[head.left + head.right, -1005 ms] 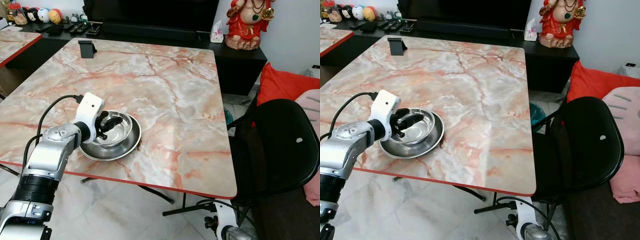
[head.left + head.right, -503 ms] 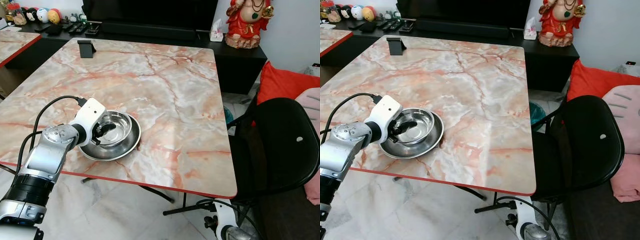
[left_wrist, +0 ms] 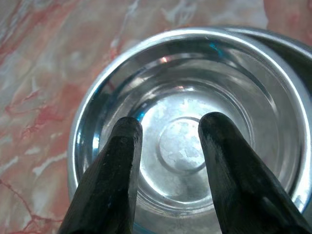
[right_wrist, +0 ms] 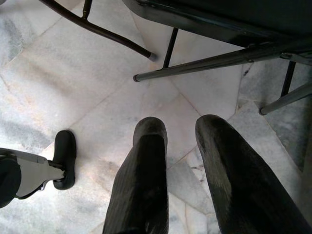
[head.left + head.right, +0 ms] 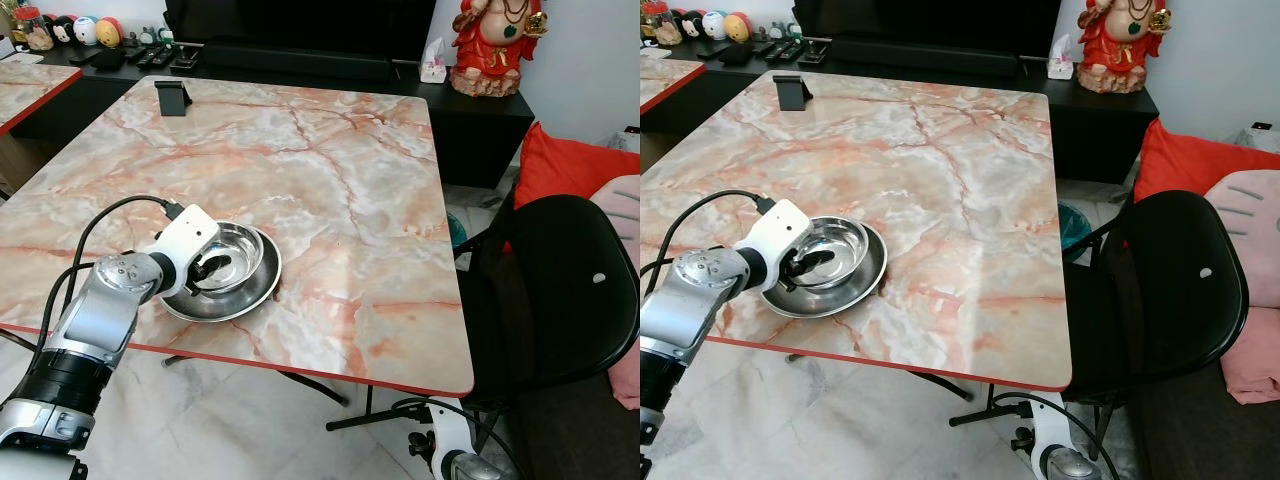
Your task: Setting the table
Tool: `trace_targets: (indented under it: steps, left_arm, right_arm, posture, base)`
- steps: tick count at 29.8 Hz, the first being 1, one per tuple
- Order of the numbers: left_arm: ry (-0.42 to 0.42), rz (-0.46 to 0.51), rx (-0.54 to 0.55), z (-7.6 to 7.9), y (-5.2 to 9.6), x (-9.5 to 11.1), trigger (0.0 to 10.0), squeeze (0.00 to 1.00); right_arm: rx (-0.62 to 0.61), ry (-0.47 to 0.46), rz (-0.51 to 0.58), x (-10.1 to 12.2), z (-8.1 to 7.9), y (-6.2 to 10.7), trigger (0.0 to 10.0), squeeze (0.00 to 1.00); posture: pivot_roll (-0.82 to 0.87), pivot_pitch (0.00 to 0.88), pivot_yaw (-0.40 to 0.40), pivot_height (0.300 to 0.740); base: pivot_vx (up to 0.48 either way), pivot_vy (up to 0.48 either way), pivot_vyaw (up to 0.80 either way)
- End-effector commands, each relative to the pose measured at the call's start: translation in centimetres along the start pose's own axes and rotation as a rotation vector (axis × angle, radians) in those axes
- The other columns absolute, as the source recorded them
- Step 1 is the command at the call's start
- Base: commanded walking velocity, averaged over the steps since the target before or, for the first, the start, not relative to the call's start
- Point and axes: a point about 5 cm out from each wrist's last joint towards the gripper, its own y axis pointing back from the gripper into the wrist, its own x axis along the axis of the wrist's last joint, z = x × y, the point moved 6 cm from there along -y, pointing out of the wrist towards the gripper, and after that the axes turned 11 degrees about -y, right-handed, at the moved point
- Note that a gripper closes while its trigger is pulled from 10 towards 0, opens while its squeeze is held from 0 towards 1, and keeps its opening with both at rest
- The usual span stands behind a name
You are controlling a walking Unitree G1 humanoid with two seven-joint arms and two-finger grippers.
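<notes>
Lowered since a second ago: left gripper (image 3: 168, 146), jaws parted, empty, fingertips inside the small steel bowl (image 3: 185, 141). Bowl nested in the wider steel plate (image 5: 255, 290), near the worktop (image 5: 330, 190) front edge. Risk: withdrawing jaws possibly snagging the rim, dragging both off. Right gripper (image 4: 178, 161) idle, parted.

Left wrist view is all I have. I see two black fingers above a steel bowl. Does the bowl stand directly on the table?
Observer: No. The small steel bowl sits inside a wider steel dish on the marble table.
Operator: Is it near an edge?
Observer: Yes, close to the table's near red-trimmed edge, on the robot's left side.
Operator: And the left gripper?
Observer: The left gripper is open over the bowl, holding nothing.
Operator: The right arm?
Observer: The right gripper hangs low over the floor beside the black chair.
</notes>
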Motion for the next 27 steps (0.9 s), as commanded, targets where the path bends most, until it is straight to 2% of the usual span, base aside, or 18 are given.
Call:
trace_targets:
  steps: [1,16,27]
  left_arm:
    - [-0.044,-0.033,-0.006,0.0,0.1,-0.8,10.0,0.0]
    - [-0.106,-0.051,-0.086,1.0,0.6,-1.4,10.0,0.0]
    - [-0.111,-0.05,-0.102,1.3,0.7,-1.4,10.0,0.0]
  right_arm:
    - [-0.006,-0.007,0.006,0.1,0.2,0.0,10.0,0.0]
    - [-0.014,-0.008,0.009,0.1,0.3,0.0,10.0,0.0]
    - [-0.016,-0.01,0.009,0.1,0.3,0.0,10.0,0.0]
  posture:
    - [0.07,0.0,-0.031,0.74]
    - [0.08,0.0,-0.032,0.74]
    - [0.08,0.0,-0.032,0.74]
  base:
    - [0.0,0.0,0.0]
    - [0.0,0.0,0.0]
    - [0.0,0.0,0.0]
